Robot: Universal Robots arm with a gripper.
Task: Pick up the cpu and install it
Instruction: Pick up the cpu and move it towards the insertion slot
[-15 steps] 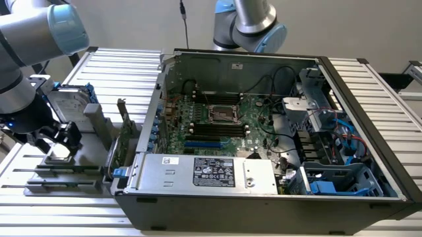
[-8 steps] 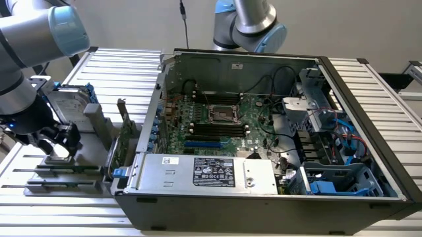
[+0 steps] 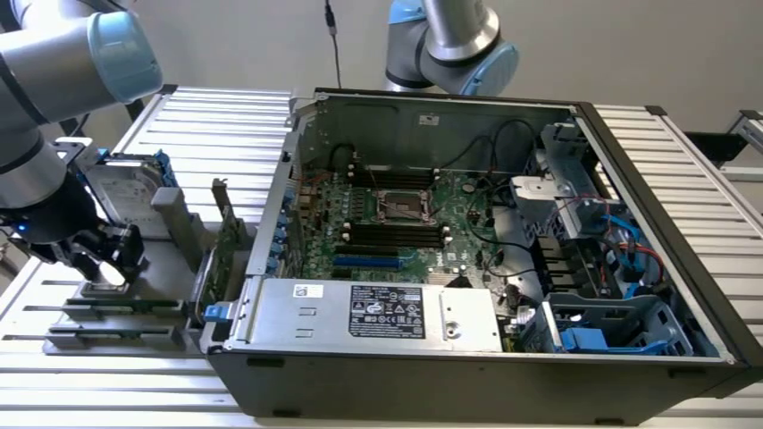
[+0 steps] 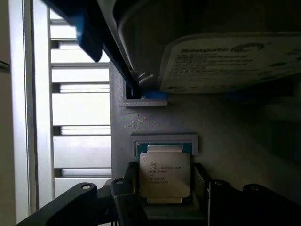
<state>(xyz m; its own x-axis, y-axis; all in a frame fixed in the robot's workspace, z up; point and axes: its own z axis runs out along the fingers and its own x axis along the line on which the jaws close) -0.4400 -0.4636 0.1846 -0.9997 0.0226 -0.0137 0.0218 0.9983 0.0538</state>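
Nothing is installed yet: the cpu (image 4: 164, 175) lies flat in its recess in the grey holder (image 4: 225, 127), with the gripper (image 4: 165, 182) spread astride it and not clearly touching. The motherboard socket (image 3: 403, 207), in the computer case (image 3: 667, 179) beside the holder, looks empty. The hard drive (image 4: 225, 61) on the holder reads Seagate; the chip's print is too fine to read.

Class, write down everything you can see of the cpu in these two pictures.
The cpu is a small flat square chip: a dull silver-grey metal lid with printed lettering, on a thin teal-edged board. It lies flat, lid up, seated in a recess of the grey holder, near the hard drive. The gripper hangs right over it; whether it touches cannot be told.
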